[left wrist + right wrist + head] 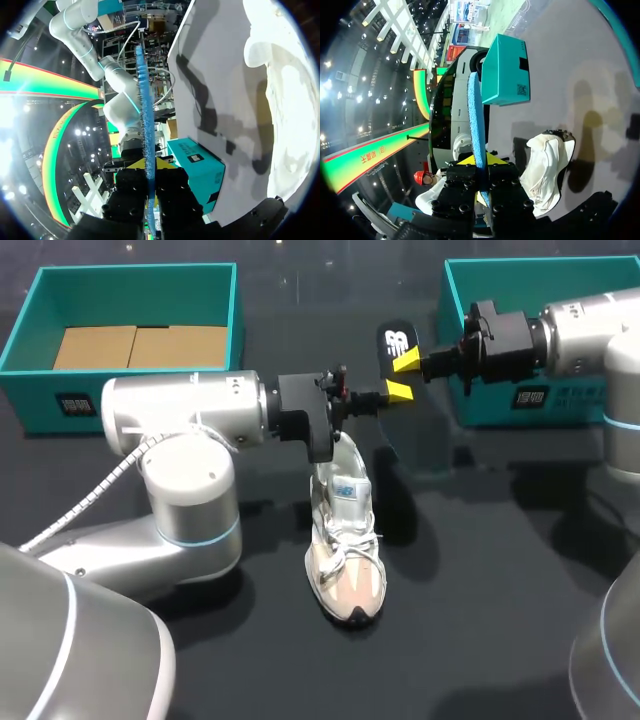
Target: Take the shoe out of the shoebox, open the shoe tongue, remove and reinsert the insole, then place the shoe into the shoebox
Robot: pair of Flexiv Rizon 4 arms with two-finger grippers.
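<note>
insole [392, 343] out of the sneaker [345, 560], held edge-on in the air near its heel end, pinched between the closed fingers of both left gripper [397, 392] and right gripper [407, 361]. probably light, thin and floppy; best held near one end, gently, to avoid folding.

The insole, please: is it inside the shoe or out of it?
Out: left gripper and right gripper hold the insole clear of the shoe.
</note>
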